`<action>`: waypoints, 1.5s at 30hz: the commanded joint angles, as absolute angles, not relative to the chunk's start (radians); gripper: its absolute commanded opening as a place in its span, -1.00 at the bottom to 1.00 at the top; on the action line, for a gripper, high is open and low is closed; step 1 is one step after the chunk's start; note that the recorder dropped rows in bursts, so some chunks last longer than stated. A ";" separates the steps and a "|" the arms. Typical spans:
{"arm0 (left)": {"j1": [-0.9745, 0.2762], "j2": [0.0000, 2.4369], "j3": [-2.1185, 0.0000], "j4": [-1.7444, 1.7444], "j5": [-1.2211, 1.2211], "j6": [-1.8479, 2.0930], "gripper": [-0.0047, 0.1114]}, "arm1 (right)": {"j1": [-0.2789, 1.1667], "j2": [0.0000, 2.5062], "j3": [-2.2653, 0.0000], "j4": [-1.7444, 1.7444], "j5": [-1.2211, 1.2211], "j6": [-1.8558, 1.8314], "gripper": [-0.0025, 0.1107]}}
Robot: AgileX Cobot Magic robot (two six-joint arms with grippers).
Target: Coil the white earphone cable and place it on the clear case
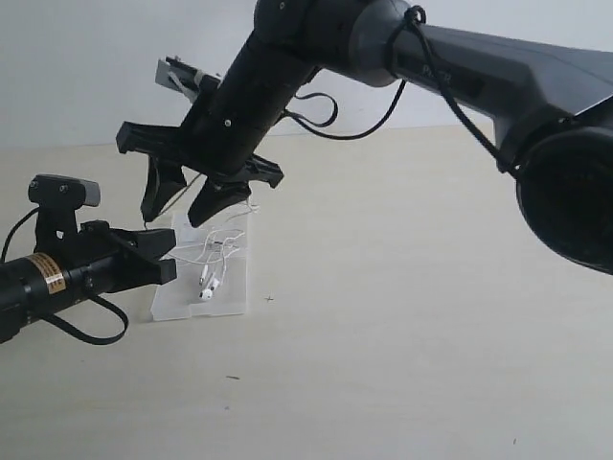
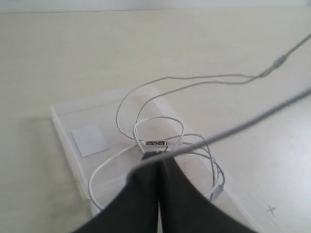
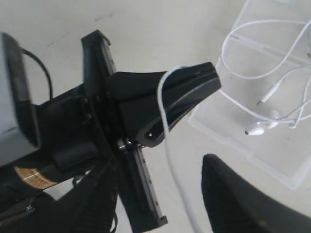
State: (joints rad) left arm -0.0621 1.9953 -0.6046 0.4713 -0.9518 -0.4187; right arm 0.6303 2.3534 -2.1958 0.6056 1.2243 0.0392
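- The right claw (image 1: 172, 218) crowds in from above, hanging just over the left claw (image 2: 158, 162), and that's the only thing in the way.
- Behind the left claw's fingers sits its small black camera (image 1: 62, 192), and a yellow label (image 1: 45, 273) wraps the arm further back.
- Thick black wire (image 1: 383, 105) loops along the right arm, well clear of both claws.
- Beyond the claws it's pale table (image 1: 402, 335), with a tiny cross mark (image 2: 270, 209) off to one side of the box.
- Left claw: fingers pressed flat together, no gap at all. The earphone cable (image 2: 146, 119) is draped over the closed tips and touching them. Whether a strand is actually pinched in the seam, I can't tell.
- Right claw: spread wide, fingers well apart and gripping nothing. One strand of cable runs up through the gap without either finger closing on it.
- The cable lies mostly on the clear box (image 2: 65, 121), right under the left claw's tips, in a few loose, overlapping loops rather than a tight coil.
- Its little inline remote (image 2: 155, 143) sits just ahead of those tips, and the earbuds (image 3: 256, 129) rest side by side on the box lid.
- Two strands rise off the box towards the right claw.
- The box lies flat on the table, with a whitish square patch (image 2: 90, 140) beside the loops.
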 commanded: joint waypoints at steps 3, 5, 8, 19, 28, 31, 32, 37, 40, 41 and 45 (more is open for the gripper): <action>-0.061 2.000 -0.627 0.475 -0.960 -0.417 -0.92 | 0.625 2.282 -2.161 0.574 1.221 0.018 -0.18; -0.061 2.000 -0.633 0.475 -0.960 -0.417 -0.92 | 0.625 2.272 -2.129 0.574 1.221 0.013 -0.19; -0.061 2.000 -0.646 0.476 -0.957 -0.417 -0.92 | 0.625 2.268 -2.090 0.574 1.221 0.000 -0.19; -0.061 2.000 -0.717 0.481 -0.856 -0.421 -0.92 | 0.629 2.266 -2.060 0.650 1.221 -0.086 0.14; -0.061 2.000 -0.778 0.483 -0.851 -0.425 -0.92 | 0.629 2.266 -2.060 0.701 1.221 -0.060 0.14; -0.061 2.000 -0.778 0.483 -0.887 -0.425 -0.92 | 0.629 2.266 -2.060 0.709 1.221 -0.060 0.14; -0.061 2.000 -0.778 0.483 -0.893 -0.425 -0.92 | 0.629 2.266 -2.060 0.706 1.221 -0.060 0.14; -0.061 2.000 -0.785 0.481 -0.899 -0.425 -0.92 | 0.629 2.266 -2.051 0.706 1.221 -0.060 0.14; -0.061 2.000 -0.798 0.475 -0.893 -0.425 -0.92 | 0.629 2.266 -2.010 0.704 1.221 -0.060 0.14; -0.061 2.000 -0.803 0.475 -0.890 -0.425 -0.92 | 0.629 2.266 -1.994 0.704 1.221 -0.060 0.14; -0.061 2.000 -0.829 0.475 -0.832 -0.425 -0.92 | 0.629 2.266 -1.978 0.706 1.221 -0.060 0.14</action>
State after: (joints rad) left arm -0.0621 1.9976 -0.8114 0.4810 -0.8615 -0.4205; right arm 0.6303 2.2758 -1.9851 0.7001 1.2261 -0.0579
